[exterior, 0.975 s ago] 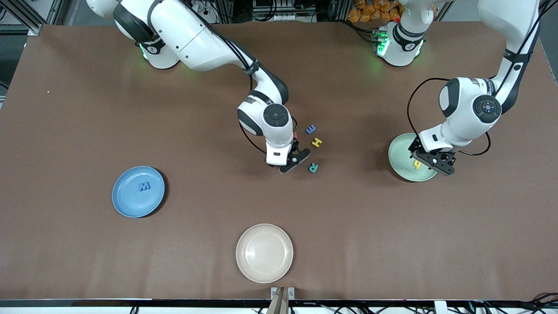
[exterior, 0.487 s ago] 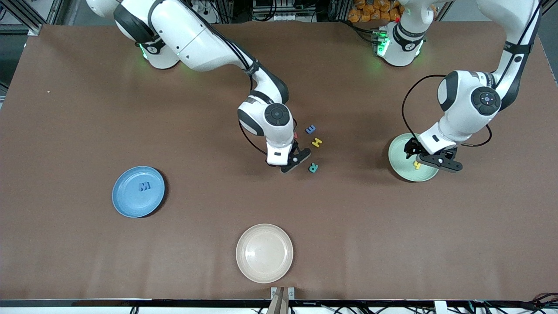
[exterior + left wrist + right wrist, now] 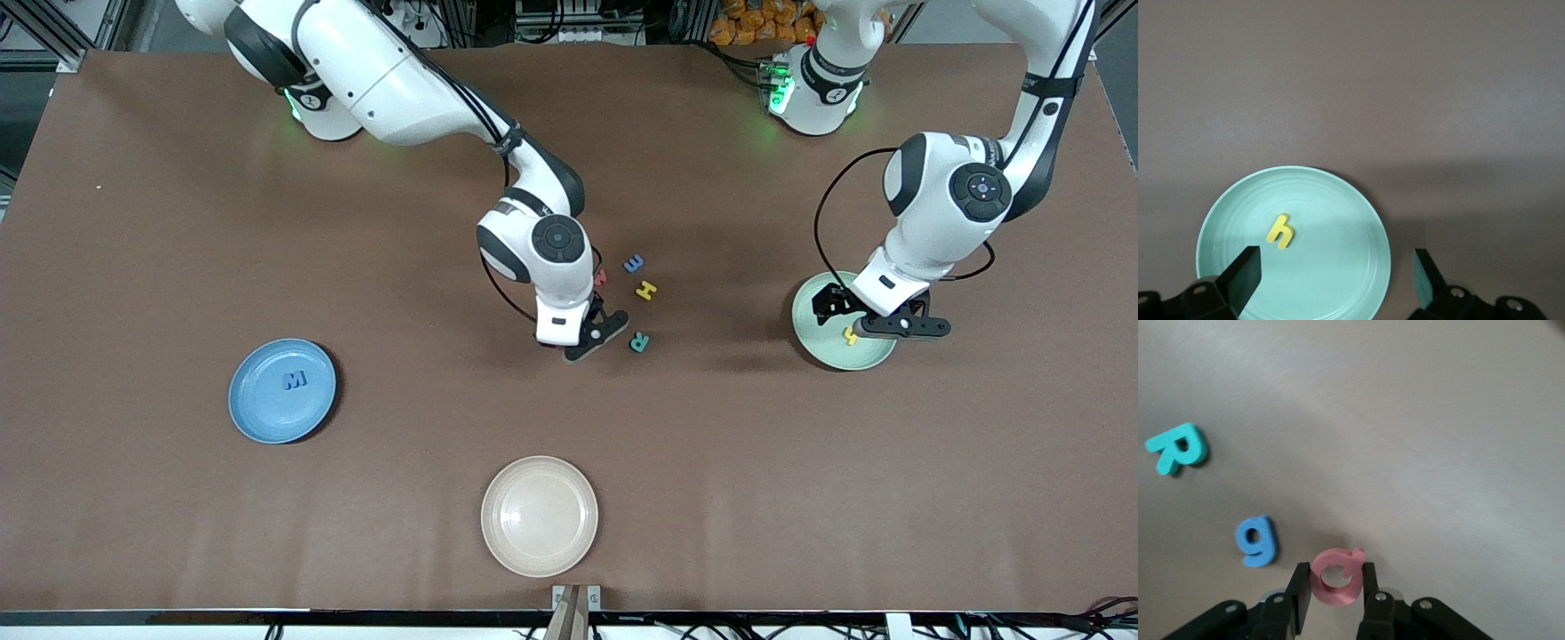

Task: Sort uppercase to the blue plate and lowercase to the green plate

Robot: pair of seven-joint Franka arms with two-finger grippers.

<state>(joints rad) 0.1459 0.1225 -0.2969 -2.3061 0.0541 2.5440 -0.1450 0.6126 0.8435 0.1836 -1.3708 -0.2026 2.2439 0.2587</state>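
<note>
My right gripper [image 3: 1336, 587] is shut on the red Q [image 3: 1337, 577] just above the table's middle; in the front view the right gripper [image 3: 582, 345] hides the Q. Close by lie the teal R [image 3: 639, 341], a blue lowercase letter [image 3: 1258, 540], the yellow H [image 3: 646, 290], another blue letter [image 3: 633, 263] and a red letter [image 3: 600, 277]. The blue M [image 3: 294, 380] lies on the blue plate [image 3: 258, 418]. My left gripper [image 3: 869, 320] hangs open over the green plate [image 3: 1338, 253], where the yellow h [image 3: 1280, 231] lies free of the fingers.
A cream plate [image 3: 539, 516] stands near the table's front edge, nearer the front camera than the letters. The blue plate is toward the right arm's end and the green plate [image 3: 813, 324] toward the left arm's end, with the letters and the right gripper between them.
The right gripper closed on the red Q and shifted slightly toward the table's front edge. The left gripper opened wider and turned above the green plate, leaving the yellow h lying there.
</note>
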